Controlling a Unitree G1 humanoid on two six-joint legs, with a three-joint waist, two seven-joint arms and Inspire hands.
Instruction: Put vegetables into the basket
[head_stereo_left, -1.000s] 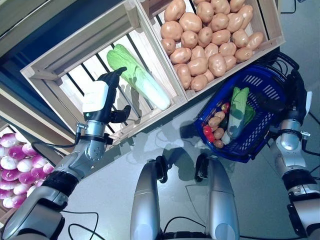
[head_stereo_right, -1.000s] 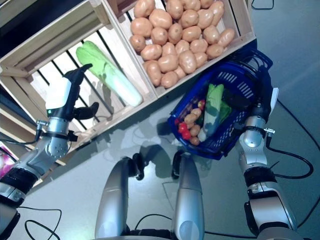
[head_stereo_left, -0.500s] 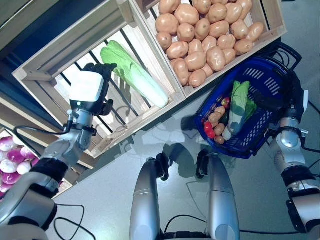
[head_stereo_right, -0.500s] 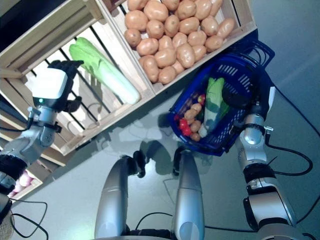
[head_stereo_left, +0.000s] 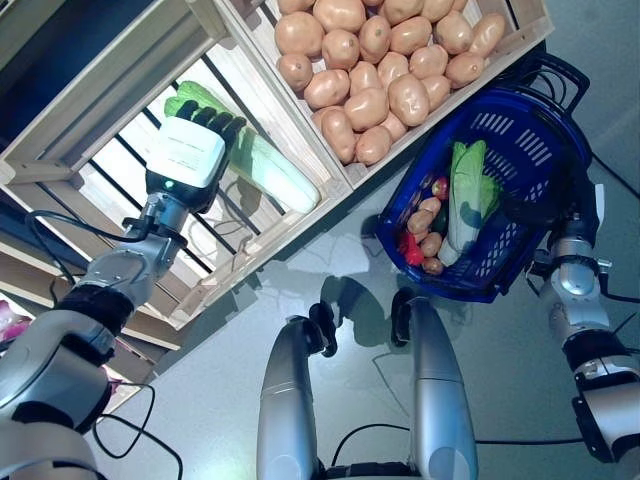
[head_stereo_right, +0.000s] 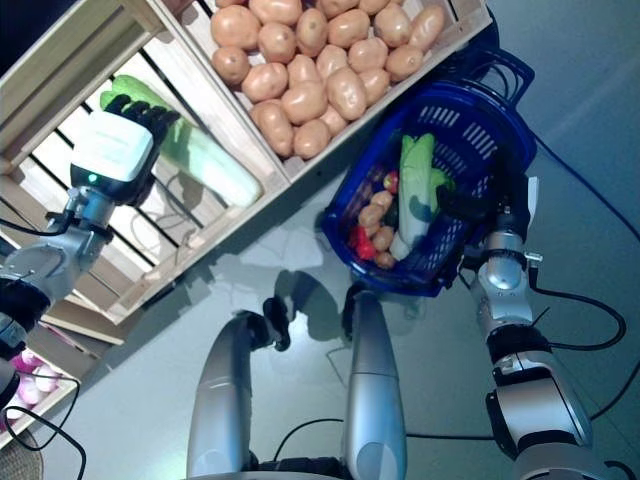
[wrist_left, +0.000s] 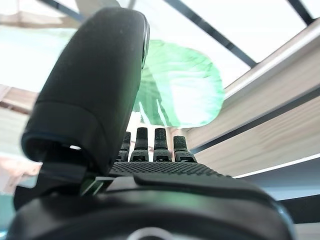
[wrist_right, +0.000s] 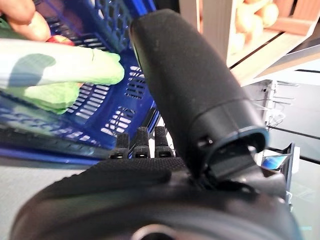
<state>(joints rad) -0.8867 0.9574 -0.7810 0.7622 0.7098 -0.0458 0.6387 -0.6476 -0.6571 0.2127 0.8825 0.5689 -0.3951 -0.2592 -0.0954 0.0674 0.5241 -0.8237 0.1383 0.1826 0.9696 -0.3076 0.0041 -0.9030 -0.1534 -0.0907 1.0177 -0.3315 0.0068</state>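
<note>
Green cabbage (head_stereo_left: 262, 165) lies just past the left hand (head_stereo_left: 188, 155), its fingers straight. Right hand (head_stereo_right: 472, 203) is at the side of the basket (head_stereo_left: 520, 175), fingers straight.

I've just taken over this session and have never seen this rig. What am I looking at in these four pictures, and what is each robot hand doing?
The two wide pictures come from the humanoid's head, looking down. The two close ones come from cameras on its wrists.

The left robot hand reaches into a wooden crate over a napa cabbage, fingers straight, nothing gripped yet. The next crate holds potatoes.

The right robot hand is open at the side of a blue basket. In it lie another cabbage, small potatoes and red vegetables.
</note>
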